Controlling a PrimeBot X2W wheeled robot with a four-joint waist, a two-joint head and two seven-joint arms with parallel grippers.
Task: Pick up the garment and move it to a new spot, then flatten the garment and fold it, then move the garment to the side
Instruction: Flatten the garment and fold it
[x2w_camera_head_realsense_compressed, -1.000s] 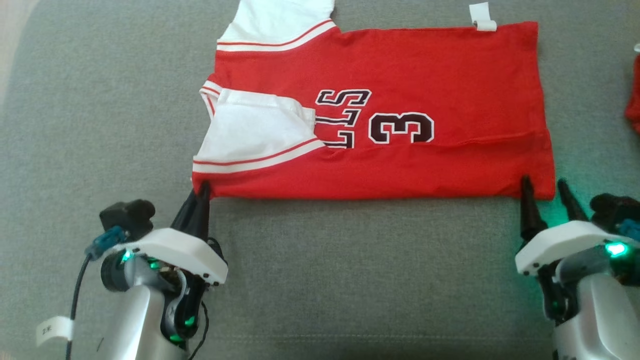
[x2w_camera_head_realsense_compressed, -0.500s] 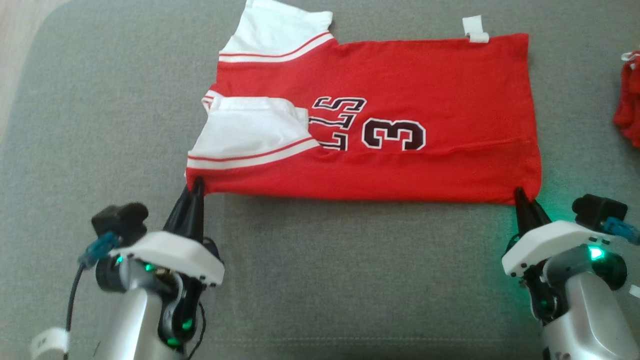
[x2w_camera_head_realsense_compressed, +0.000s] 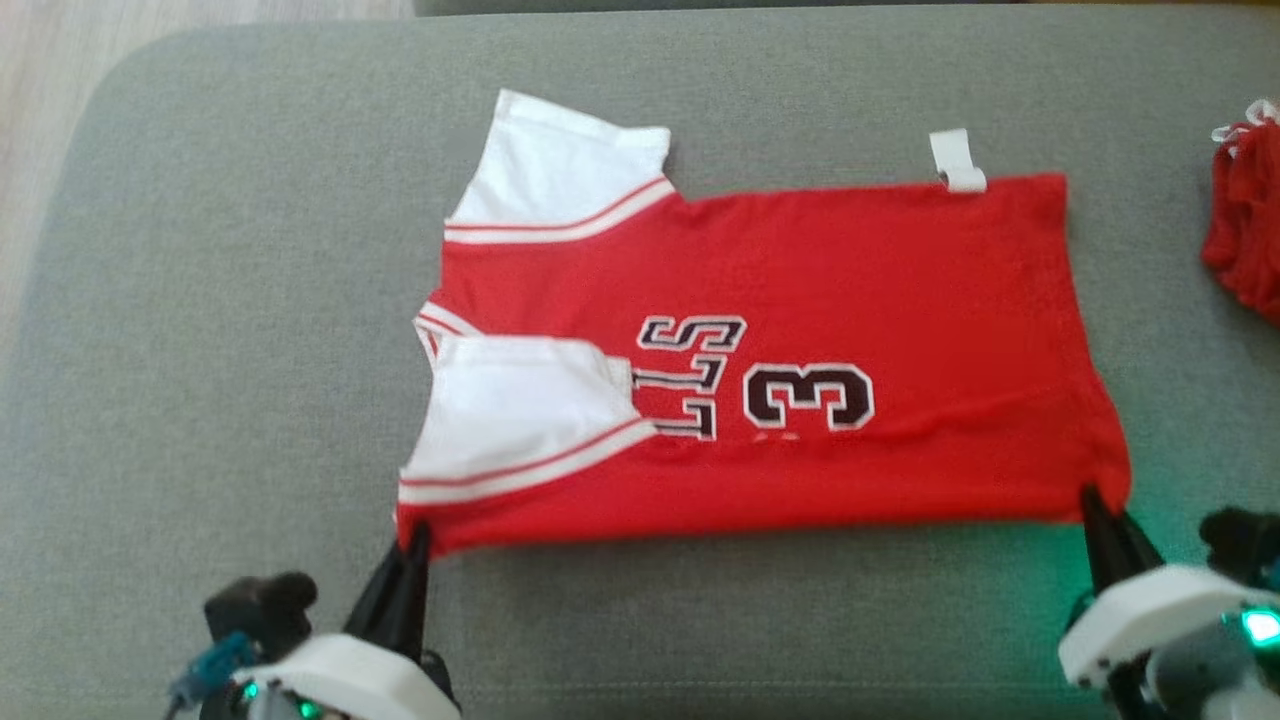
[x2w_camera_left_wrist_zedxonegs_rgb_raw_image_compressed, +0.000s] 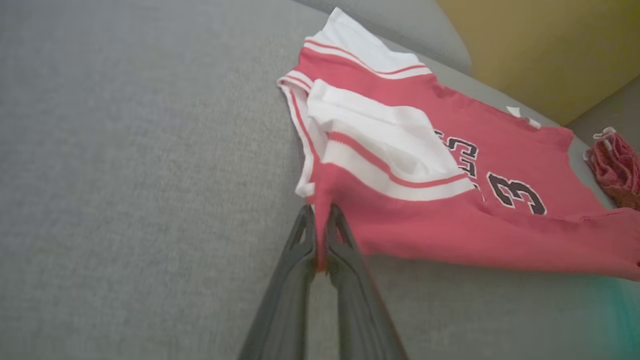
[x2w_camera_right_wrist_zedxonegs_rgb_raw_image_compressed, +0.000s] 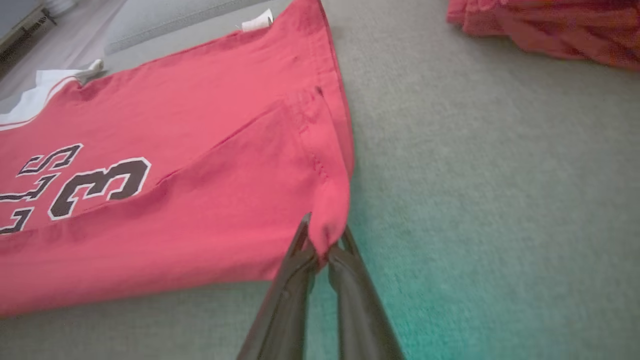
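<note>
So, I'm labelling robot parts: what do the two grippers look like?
Left gripper: two long dark tapered fingers, white housing, black block with a blue connector, green lights. Right gripper: same dark fingers and white housing, bright green light.

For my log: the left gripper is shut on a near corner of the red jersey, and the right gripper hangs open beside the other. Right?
No. The right gripper is also shut, pinching the other near corner of the red jersey, as the right wrist view shows. The left gripper is shut on its corner.
</note>
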